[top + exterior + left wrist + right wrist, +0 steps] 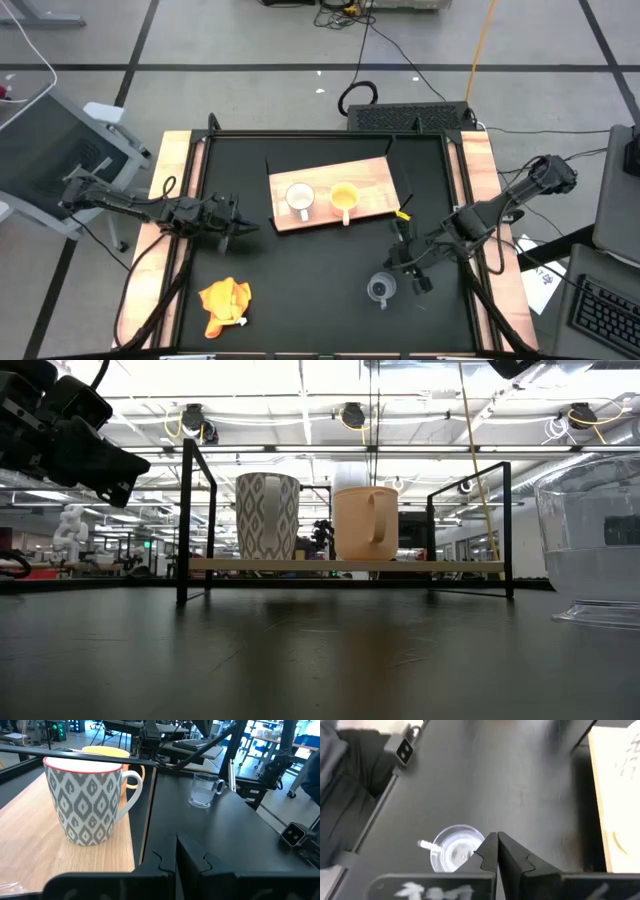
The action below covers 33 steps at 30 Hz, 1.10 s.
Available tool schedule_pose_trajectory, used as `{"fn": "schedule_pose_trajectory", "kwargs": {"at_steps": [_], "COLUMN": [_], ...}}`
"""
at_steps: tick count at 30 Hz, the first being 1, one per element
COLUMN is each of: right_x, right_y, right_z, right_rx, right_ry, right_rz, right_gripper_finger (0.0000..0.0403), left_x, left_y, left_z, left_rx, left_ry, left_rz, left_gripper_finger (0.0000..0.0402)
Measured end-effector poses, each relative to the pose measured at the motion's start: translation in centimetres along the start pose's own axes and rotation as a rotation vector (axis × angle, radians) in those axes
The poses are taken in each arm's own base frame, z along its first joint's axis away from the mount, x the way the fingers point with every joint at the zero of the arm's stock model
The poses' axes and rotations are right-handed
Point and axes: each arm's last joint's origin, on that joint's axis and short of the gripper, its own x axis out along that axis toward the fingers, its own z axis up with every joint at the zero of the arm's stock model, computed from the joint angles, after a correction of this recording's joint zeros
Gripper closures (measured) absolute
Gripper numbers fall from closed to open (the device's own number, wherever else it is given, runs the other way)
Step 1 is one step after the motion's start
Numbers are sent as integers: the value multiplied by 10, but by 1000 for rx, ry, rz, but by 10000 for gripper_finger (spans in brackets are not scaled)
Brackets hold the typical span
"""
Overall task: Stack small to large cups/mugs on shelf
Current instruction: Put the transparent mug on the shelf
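**Two mugs on shelf, glass cup still on counter, both pincers closed and empty**

On the shelf, a light wooden board raised on a thin black frame, stand two mugs side by side, upright, close but apart: white mug with grey diamond pattern, yellow-orange mug next to it. Handles in the high view point toward the near edge of the board. Not stacked yet.

Clear glass cup sits upright on the black counter, well apart from the shelf, toward the near right. Looks smallest of the three, so likely the top of the stack.

Right pincer hangs just beside and above the glass cup, fingers pressed together, holding nothing; right wrist view looks down into the cup's mouth, its small handle sticking out sideways. Left pincer hovers over the counter just off the shelf's left end, aimed at the white mug, fingers together, empty.

Handling guess: glass is light, rigid, slick and breakable, so the pincer must open first, then take it one finger inside, one outside the rim, or across the body below the rim; gentle squeeze. Handle looks too small to trust. Ceramic mugs are heavier, stiff, glazed and slippery; rim pinch opposite the handle is safest. Nesting needs handles clear of each other.

Orange cloth lies crumpled at near left, not involved.
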Motion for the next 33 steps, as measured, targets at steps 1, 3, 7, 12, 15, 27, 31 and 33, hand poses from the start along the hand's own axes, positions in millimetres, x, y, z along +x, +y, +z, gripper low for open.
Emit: {"fn": "schedule_pose_trajectory", "kwargs": {"at_steps": [1, 3, 7, 12, 15, 27, 31, 33], "right_x": [-1, -3, -3, -2, -2, 8, 9, 10], "right_y": [0, 0, -1, -1, -1, -3, -3, -4], "right_z": [2, 5, 7, 7, 7, -22, -40, -48], "right_rx": [4, 8, 5, 1, -23, -83, -81, -70], "right_ry": [26, 77, 114, 114, 113, 69, -9, -52], "right_rz": [-5, -18, -27, -27, -27, -13, 7, 14], "right_gripper_finger": [403, 403, 403, 403, 403, 403, 403, 403], "left_x": [0, 0, 0, 0, 0, 0, 0, 0], "left_y": [0, 0, 0, 0, 0, -1, -1, -1], "left_z": [0, 0, 0, 0, 0, 0, 1, 2], "left_rx": [-3, -8, -10, -11, -11, -35, -53, -53], "left_ry": [0, 0, 0, 0, 0, 1, -10, -13], "left_rz": [0, 0, 0, 0, 0, -29, -38, -39], "left_gripper_finger": [392, 392, 392, 392, 392, 392, 392, 392]}}
